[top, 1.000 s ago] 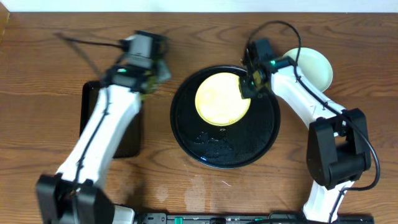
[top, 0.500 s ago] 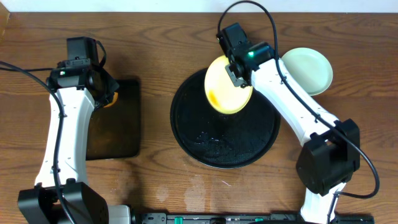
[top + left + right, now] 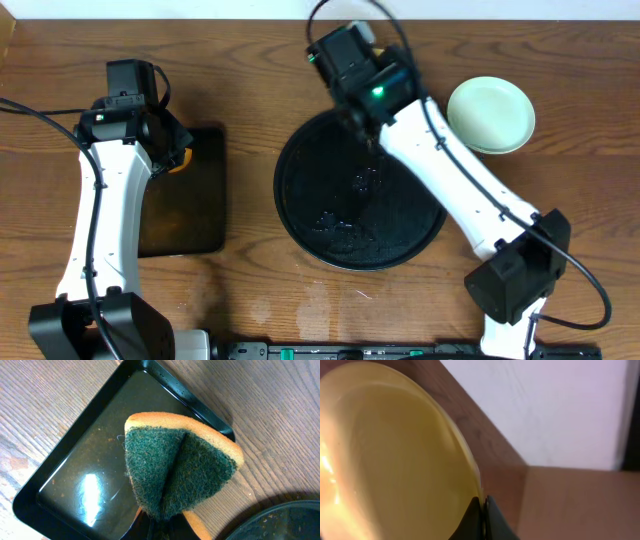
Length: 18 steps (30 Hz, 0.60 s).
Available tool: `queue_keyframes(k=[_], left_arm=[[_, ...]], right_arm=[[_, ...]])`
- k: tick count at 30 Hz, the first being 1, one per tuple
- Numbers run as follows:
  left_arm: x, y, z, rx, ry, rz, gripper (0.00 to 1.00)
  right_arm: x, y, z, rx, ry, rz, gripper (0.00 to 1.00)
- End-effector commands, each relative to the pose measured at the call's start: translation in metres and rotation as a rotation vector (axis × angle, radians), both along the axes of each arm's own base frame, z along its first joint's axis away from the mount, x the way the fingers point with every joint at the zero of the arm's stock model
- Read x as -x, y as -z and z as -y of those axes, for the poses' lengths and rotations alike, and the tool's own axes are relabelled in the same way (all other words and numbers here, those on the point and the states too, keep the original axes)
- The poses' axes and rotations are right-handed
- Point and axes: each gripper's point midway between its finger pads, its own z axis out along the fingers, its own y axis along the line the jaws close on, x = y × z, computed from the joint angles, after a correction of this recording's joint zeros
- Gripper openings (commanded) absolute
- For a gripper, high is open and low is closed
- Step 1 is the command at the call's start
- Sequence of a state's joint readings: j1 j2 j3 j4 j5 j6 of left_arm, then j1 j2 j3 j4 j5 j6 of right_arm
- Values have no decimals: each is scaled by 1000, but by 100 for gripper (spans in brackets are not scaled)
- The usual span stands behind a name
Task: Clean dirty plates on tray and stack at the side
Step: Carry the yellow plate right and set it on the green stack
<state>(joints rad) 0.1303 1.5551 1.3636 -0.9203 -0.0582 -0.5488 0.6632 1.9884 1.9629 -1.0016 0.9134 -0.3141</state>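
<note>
The right gripper (image 3: pixel 482 507) pinches the rim of the yellow plate (image 3: pixel 385 460), which spreads left of its fingers (image 3: pixel 471 522). The left gripper (image 3: pixel 159 522) clamps a folded sponge (image 3: pixel 175 470) jutting ahead of its fingers (image 3: pixel 141 529), over the small tray (image 3: pixel 75 485).

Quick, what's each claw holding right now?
Left gripper: closed on the sponge.
Right gripper: closed on the yellow plate, at its rim.

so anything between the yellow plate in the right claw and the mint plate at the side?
Nothing visible. The right claw grips the yellow plate by its rim, above the tray's far edge. The mint plate lies alone on the table to its right, nothing resting on it.
</note>
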Motion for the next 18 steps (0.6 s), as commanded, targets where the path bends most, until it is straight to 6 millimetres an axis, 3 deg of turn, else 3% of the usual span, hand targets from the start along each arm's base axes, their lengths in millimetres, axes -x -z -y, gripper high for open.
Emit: queue_keyframes(k=[1, 5, 10, 16, 18], left_arm=[[3, 4, -2, -6, 8, -15, 8], [4, 5, -1, -5, 8, -20, 8], [4, 5, -1, -5, 8, -23, 8], [4, 5, -1, -5, 8, -23, 8], [4, 5, -1, -5, 8, -22, 8]], right_arm=[[11, -27, -15, 189, -119, -11, 1], [17, -37, -38, 285, -204, -4, 1], [22, -42, -50, 288, -215, 27, 1], [12, -23, -47, 75, -197, 2, 1], [3, -13, -37, -37, -161, -15, 1]])
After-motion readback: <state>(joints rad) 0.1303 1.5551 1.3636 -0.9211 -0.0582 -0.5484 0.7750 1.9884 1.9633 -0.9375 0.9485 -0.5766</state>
